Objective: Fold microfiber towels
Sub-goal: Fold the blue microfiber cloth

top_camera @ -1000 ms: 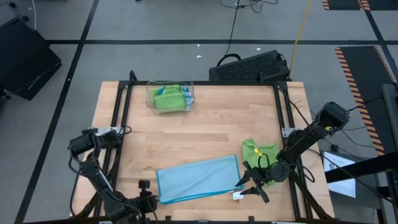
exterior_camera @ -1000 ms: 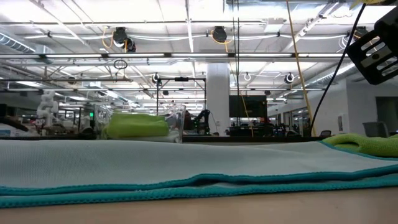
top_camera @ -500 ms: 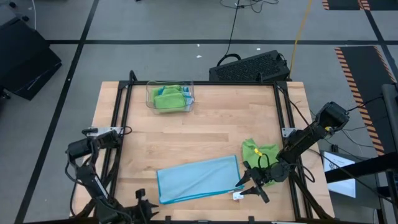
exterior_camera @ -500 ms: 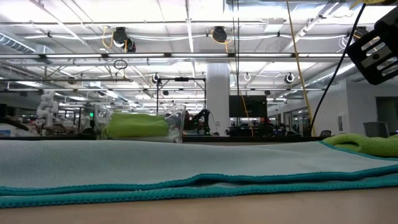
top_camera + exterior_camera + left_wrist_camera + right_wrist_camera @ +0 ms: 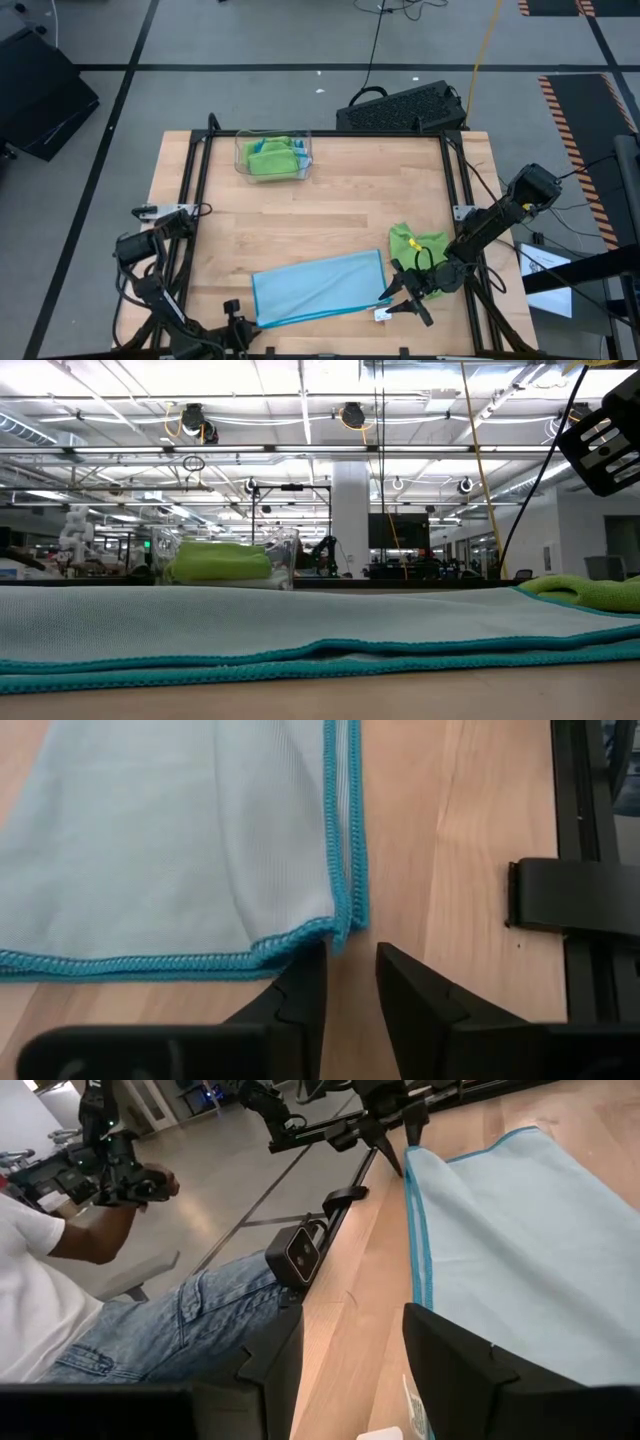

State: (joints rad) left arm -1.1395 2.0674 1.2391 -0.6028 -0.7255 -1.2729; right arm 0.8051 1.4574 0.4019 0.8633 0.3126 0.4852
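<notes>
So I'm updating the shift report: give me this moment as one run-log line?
folded light blue microfiber towel flat | left gripper open at its corner | right gripper open at opposite edge | nothing gripped

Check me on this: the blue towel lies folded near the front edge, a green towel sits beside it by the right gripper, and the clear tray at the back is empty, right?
Not quite. The tray is not empty: the high view shows green and blue cloths inside it. The rest holds: the blue towel lies folded near the front edge, and the green towel sits beside it by the right gripper.
</notes>
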